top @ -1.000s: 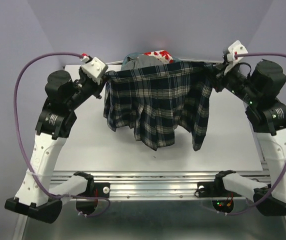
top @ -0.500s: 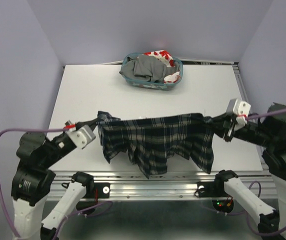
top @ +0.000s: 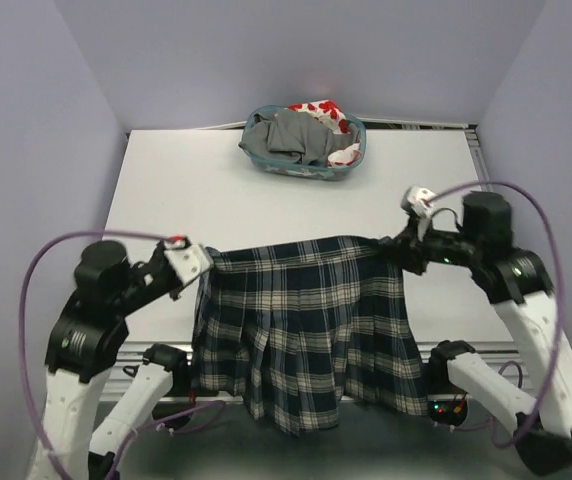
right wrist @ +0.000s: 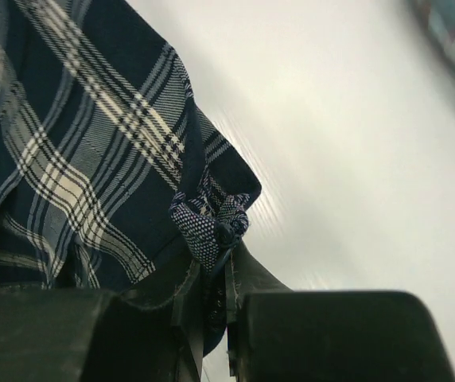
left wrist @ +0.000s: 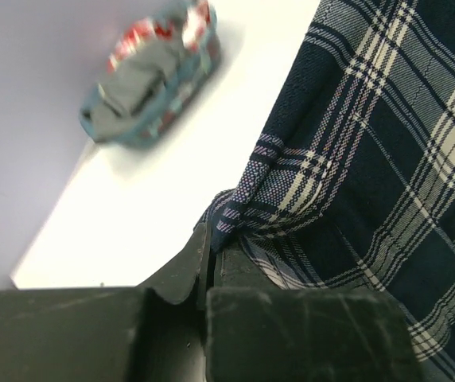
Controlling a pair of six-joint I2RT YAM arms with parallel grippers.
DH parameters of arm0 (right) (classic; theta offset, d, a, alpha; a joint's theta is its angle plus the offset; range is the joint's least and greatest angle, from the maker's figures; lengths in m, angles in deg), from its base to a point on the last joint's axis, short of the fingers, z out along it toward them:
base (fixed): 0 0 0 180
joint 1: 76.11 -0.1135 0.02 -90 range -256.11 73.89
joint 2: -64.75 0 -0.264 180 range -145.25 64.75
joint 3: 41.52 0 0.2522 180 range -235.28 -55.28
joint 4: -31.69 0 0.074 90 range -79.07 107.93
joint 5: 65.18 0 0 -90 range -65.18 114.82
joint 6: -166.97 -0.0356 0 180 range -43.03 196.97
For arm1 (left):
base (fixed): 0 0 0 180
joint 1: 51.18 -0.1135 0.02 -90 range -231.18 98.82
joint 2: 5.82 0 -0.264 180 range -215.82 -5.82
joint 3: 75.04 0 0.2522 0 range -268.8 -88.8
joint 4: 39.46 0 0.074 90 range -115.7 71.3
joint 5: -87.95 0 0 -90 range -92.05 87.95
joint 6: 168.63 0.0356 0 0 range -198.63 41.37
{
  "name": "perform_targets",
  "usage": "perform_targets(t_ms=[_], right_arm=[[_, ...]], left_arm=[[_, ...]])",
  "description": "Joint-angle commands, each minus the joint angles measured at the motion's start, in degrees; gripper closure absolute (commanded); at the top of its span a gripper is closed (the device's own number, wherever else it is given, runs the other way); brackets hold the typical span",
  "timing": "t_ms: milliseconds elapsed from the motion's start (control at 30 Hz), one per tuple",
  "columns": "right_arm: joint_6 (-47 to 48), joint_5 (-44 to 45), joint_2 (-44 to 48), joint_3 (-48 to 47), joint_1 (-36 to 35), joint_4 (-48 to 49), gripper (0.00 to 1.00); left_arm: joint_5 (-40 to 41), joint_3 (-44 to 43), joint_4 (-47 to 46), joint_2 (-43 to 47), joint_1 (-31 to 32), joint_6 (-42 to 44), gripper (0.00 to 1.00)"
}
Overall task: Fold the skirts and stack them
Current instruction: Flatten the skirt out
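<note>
With left and right jaws clamped on opposite waistband corners, holding plaid skirt [top: 301,330] spread above tabletop [top: 216,200], hem hanging loose.

Plaid skirt [top: 301,330]: woven cloth, matt, weave texture visible. Table [top: 196,200]: smooth, matt white surface. Basket [top: 311,173] at 12 o'clock: teal plastic, slight sheen. Grey skirt [top: 291,135] inside: soft matt cloth. Left gripper [left wrist: 213,259]: black, matt, scuffed.
</note>
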Motion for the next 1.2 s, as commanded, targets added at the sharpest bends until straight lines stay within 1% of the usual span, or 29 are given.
perform_targets(t_ms=[0,67,100,133,167,200,267,300,333,400,433,467,500,533,567,600,633,667,700,733,767,800,833,900,967,1000,1100,1133,1167], right_arm=[[0.03,15.53,-18.80,7.39,1.28,9.00,0.99],[0.04,16.42,-25.25,7.48,1.28,11.11,0.99],[-0.39,17.47,-27.98,7.57,1.28,12.52,0.99],[-0.92,18.35,-32.35,7.83,1.28,16.01,0.99],[-1.01,19.32,-34.14,8.09,1.28,17.96,0.99],[-1.01,20.81,-35.81,8.70,1.28,19.64,0.99],[0.04,25.37,-39.94,9.15,1.28,23.68,0.99],[0.22,27.04,-41.26,9.50,1.28,24.57,0.99],[0.91,29.93,-43.45,9.59,1.28,25.97,0.99],[0.84,32.32,-45.48,8.98,1.28,26.07,0.99],[0.66,32.77,-46.28,8.71,1.28,26.16,0.98],[-0.04,33.03,-47.94,8.45,1.28,25.98,0.92],[-0.48,33.21,-48.83,8.01,1.28,25.55,0.88],[-1.35,34.34,-49.53,7.22,1.28,25.02,0.69],[-1.45,34.79,-50.23,6.96,1.28,24.58,0.63],[-1.54,35.84,-51.55,6.34,1.28,23.71,0.62],[-1.54,36.63,-51.91,5.55,1.28,22.48,0.60],[-1.54,37.42,-52.08,5.20,1.28,21.94,0.55],[-1.54,39.09,-52.09,4.76,1.28,21.42,0.49],[-1.54,39.88,-52.00,4.23,1.28,20.89,0.45],[-1.45,40.24,-51.65,2.84,1.28,19.58,0.42],[-1.54,40.77,-51.21,1.95,1.28,19.04,0.21],[-1.10,40.25,-50.16,1.07,1.28,17.82,0.19],[-0.48,37.10,-48.93,-2.53,1.28,15.53,0.19],[0.56,30.51,-47.43,-4.11,1.28,13.42,0.22],[0.74,26.31,-47.60,-5.60,1.28,12.28,0.25],[4.17,21.45,-51.02,-7.63,-1.09,7.01,0.35],[4.78,19.96,-52.25,-8.33,-1.71,5.95,0.38],[6.88,19.25,-53.48,-8.51,-2.32,4.03,0.44]], left_arm=[[13.73,4.71,-7.81,-14.50,-1.00,-0.41,1.00],[17.44,6.04,-12.62,-20.68,-0.91,-2.25,1.00],[20.24,6.30,-14.22,-26.98,-0.83,-4.27,1.00],[21.23,6.31,-15.97,-29.91,-0.83,-5.59,1.00],[22.28,6.31,-19.82,-32.64,-0.83,-6.82,1.00],[22.81,6.05,-21.16,-37.71,-0.74,-9.18,1.00],[22.99,5.17,-25.10,-41.87,-0.30,-10.96,0.99],[24.56,4.47,-26.17,-46.07,0.14,-11.84,0.98],[24.75,4.03,-28.19,-47.85,0.23,-13.06,0.97],[26.59,2.89,-30.04,-53.28,0.23,-14.30,0.93],[27.38,2.27,-31.10,-54.80,0.23,-15.61,0.87],[27.48,1.65,-32.50,-56.47,0.23,-15.71,0.85],[27.30,-0.70,-32.77,-59.53,0.23,-15.80,0.83],[27.30,-2.03,-33.39,-60.86,0.14,-16.76,0.76],[26.95,-3.44,-33.31,-63.23,0.23,-16.94,0.73],[26.78,-6.67,-32.78,-64.29,0.14,-17.12,0.72],[26.60,-8.27,-32.26,-64.91,0.14,-17.38,0.59],[26.51,-9.59,-30.68,-65.35,0.14,-17.47,0.52],[26.16,-11.95,-29.54,-65.45,0.14,-17.12,0.38],[26.07,-12.58,-28.66,-65.10,0.14,-16.94,0.27],[26.16,-12.76,-26.91,-64.31,0.14,-16.68,0.25],[25.90,-12.24,-26.02,-62.22,-0.12,-15.90,0.07],[25.63,-11.63,-25.05,-60.89,-0.21,-15.45,0.04],[23.54,-9.96,-21.80,-56.34,-0.74,-14.40,0.04],[22.47,-6.80,-18.56,-53.60,-1.18,-13.96,0.09],[21.16,-5.14,-17.06,-51.93,-1.18,-13.35,0.13],[16.69,-3.19,-10.73,-51.47,-1.18,-11.59,0.24],[16.14,-1.88,-9.76,-51.82,-1.18,-11.32,0.31],[15.79,-1.35,-8.62,-52.26,-1.18,-11.14,0.35]])
